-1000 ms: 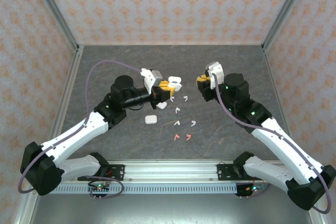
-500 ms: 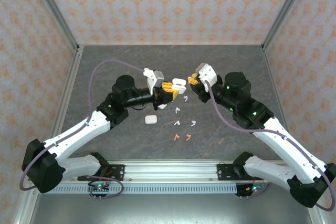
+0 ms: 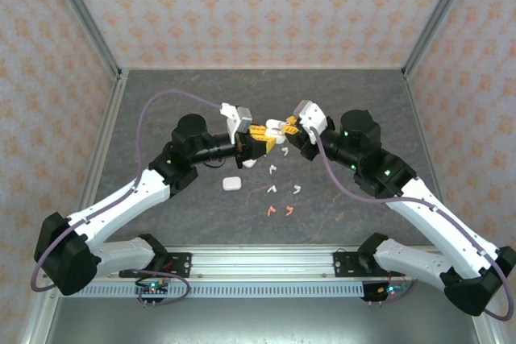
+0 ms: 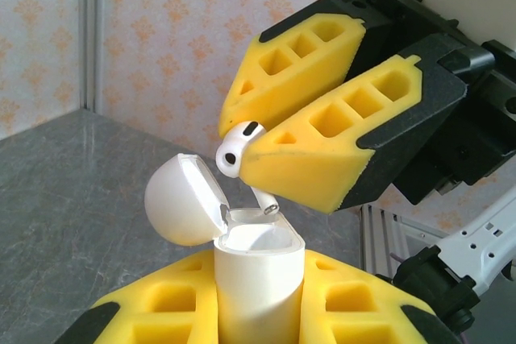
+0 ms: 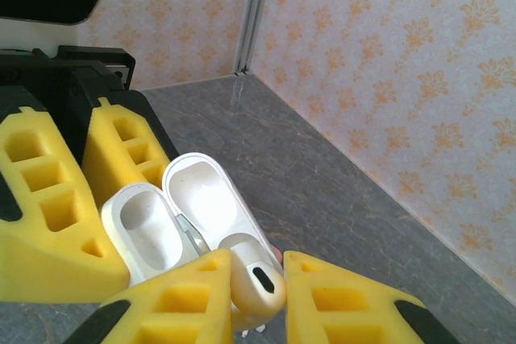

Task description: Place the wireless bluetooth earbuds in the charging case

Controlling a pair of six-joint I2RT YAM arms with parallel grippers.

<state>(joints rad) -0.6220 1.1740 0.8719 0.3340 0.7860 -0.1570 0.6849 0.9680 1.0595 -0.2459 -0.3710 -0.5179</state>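
Observation:
My left gripper (image 4: 258, 300) is shut on the body of a white charging case (image 4: 260, 275), held upright above the table with its lid (image 4: 181, 199) swung open. My right gripper (image 5: 256, 283) is shut on a white earbud (image 5: 260, 278). In the left wrist view that earbud (image 4: 235, 149) hangs tilted from the right gripper's yellow pads (image 4: 322, 159), its stem tip just above the case's open top. In the top view the two grippers (image 3: 260, 136) (image 3: 292, 127) meet at mid-table. Several loose earbuds lie below them, white ones (image 3: 273, 170) and two coral-pink ones (image 3: 280, 210).
A second, closed white case (image 3: 232, 184) lies on the grey table left of the loose buds, and another small white piece (image 3: 248, 162) lies under the left gripper. Patterned walls and metal posts (image 3: 89, 30) enclose the table.
My right gripper has swung left with the earbud and closed the gap to the left gripper. The left gripper with the open case has shifted slightly right. The bud now hangs over the case.

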